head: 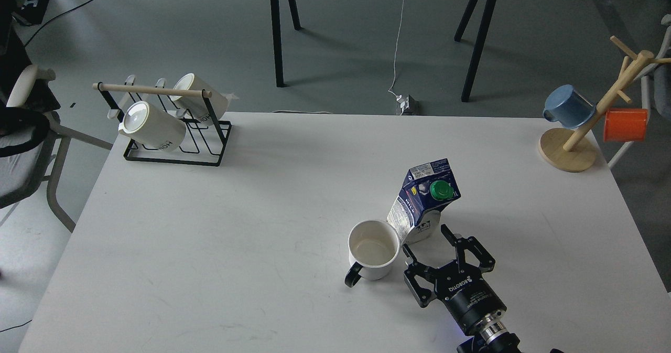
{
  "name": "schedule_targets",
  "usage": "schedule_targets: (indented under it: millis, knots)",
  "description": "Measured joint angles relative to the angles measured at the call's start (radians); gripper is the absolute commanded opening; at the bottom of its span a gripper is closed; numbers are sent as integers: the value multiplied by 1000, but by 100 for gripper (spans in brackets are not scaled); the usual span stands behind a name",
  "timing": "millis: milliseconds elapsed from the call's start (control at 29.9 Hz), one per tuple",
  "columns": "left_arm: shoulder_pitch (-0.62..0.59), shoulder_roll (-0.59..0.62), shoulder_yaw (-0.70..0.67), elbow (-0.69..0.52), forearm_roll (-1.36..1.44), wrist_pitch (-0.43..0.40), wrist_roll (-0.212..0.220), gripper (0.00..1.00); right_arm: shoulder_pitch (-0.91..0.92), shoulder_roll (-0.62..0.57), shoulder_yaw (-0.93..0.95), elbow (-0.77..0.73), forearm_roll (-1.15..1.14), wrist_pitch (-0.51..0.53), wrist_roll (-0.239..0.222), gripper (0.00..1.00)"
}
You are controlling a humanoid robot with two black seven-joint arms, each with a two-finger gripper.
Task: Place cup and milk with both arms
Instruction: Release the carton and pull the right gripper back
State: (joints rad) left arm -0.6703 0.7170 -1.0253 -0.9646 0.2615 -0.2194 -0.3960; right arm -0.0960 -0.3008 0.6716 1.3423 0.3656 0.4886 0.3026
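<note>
The cup (372, 249), a white mug with a black handle pointing toward me and to the left, stands upright on the white table (262, 227). The milk (424, 201), a dark blue and white carton with a green cap (441, 189), stands right behind the cup's right side and leans to the right. My right gripper (425, 246) is open just in front of the carton's base, with its fingers spread and nothing held. My left arm is out of view.
A black wire rack (173, 127) with two white lettered mugs stands at the table's back left. A wooden mug tree (576, 143) with a blue mug (569, 106) and an orange mug (624, 125) stands at the back right. A chair (26, 148) is off the left edge.
</note>
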Motion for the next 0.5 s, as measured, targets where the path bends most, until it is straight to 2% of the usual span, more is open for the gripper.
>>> schedule_targets:
  millis: [200, 501]
  knots:
    - [1, 13, -1, 0, -1, -6, -1, 100, -68, -151, 20, 32, -9, 0, -2, 98]
    - [2, 19, -14, 0, -4, -20, -4, 100, -68, -469, 232, 10, -12, 0, 1, 99]
